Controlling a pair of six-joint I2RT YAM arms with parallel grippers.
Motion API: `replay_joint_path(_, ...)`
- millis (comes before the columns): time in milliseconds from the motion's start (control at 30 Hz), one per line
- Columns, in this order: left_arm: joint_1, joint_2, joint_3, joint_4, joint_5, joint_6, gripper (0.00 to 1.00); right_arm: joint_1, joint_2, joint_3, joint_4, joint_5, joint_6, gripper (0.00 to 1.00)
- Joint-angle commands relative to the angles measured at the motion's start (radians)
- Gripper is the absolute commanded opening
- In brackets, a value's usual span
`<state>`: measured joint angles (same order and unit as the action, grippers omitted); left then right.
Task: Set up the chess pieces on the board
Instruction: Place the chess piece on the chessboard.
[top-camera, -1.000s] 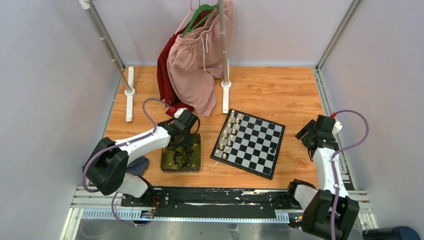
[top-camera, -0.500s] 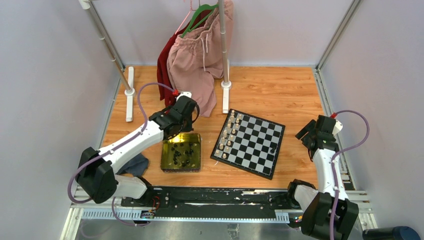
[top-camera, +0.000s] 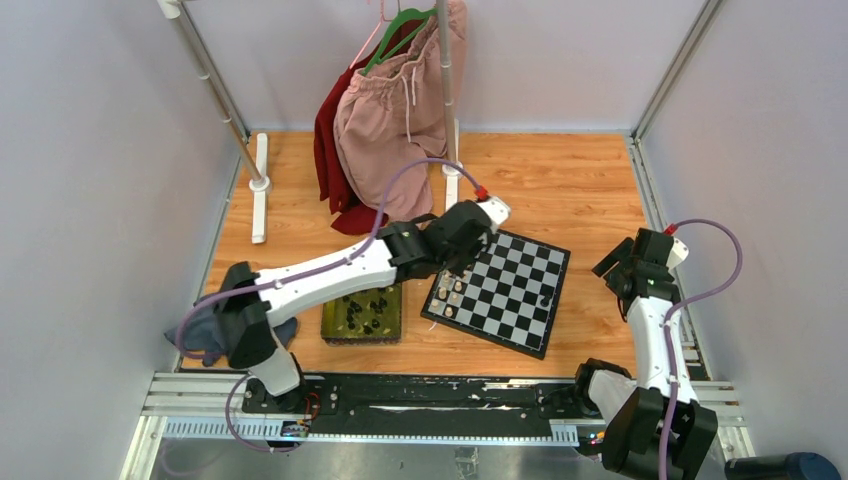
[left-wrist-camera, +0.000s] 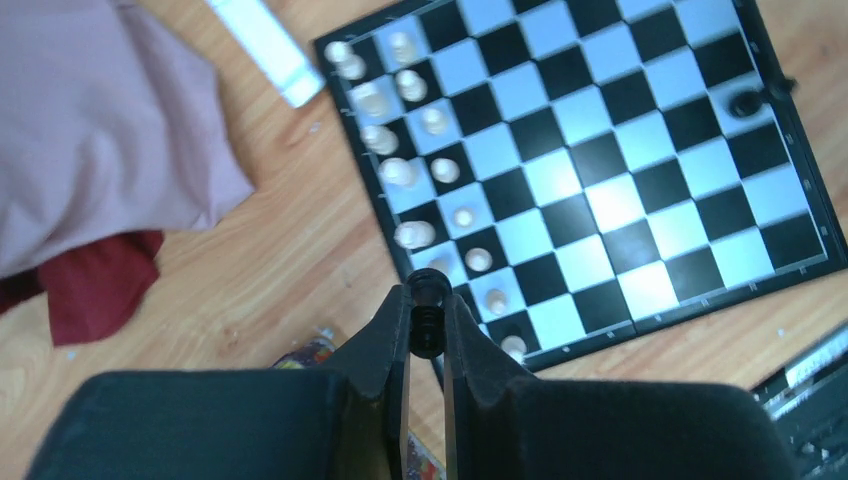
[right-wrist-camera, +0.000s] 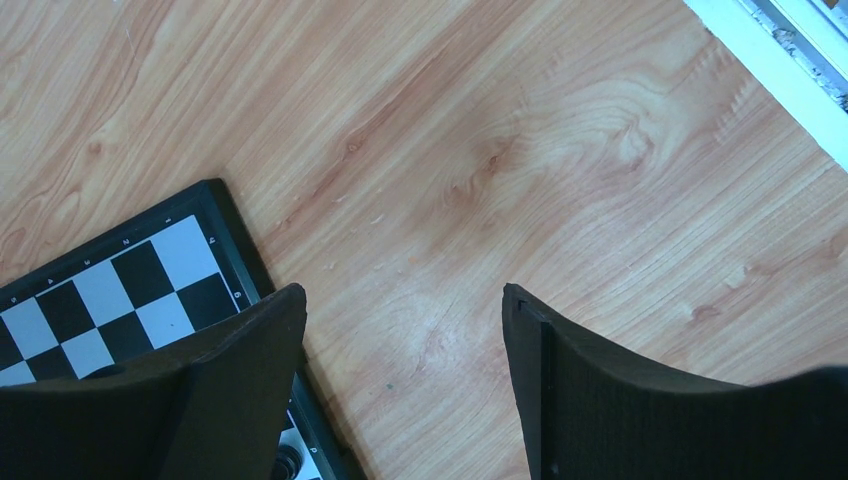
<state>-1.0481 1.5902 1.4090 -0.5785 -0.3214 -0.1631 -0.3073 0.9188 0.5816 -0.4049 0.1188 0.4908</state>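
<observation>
The left gripper (left-wrist-camera: 426, 335) pinches a black piece (left-wrist-camera: 427, 298) above the board's (left-wrist-camera: 610, 200) left edge (beside the white pieces (left-wrist-camera: 400, 172)), while the right gripper (right-wrist-camera: 403, 320) hangs open right of the board.

The board (top-camera: 512, 290) has black and light grey checks and a thin dark border. Pale cream pieces (left-wrist-camera: 400, 172). Black chess pieces (top-camera: 365, 308). Shiny yellow-green tray (top-camera: 328, 330). Orange wood-grain surface (top-camera: 570, 180). Pink clothes (top-camera: 390, 130).
</observation>
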Motion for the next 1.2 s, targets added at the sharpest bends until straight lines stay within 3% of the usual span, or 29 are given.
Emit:
replay_joint_path(0, -0.050, 0.116, 0.135, -0.013, 0.063, 0.144, 0.00, 0.012, -0.012, 0.038, -0.033, 0.041, 0.024, 0.76)
replay_joint_path(400, -0.117, 0.446, 0.415, 0.075, 0.232, 0.214, 0.00, 0.010, -0.001, 0.041, -0.026, 0.116, 0.052, 0.77)
replay_joint_path(767, -0.127, 0.668, 0.662, 0.038, 0.315, 0.215, 0.00, -0.003, 0.004, 0.038, -0.006, 0.185, 0.067, 0.77)
replay_joint_path(1167, -0.127, 0.766, 0.715, 0.056, 0.348, 0.203, 0.00, -0.006, 0.004, 0.009, 0.012, 0.192, 0.099, 0.77)
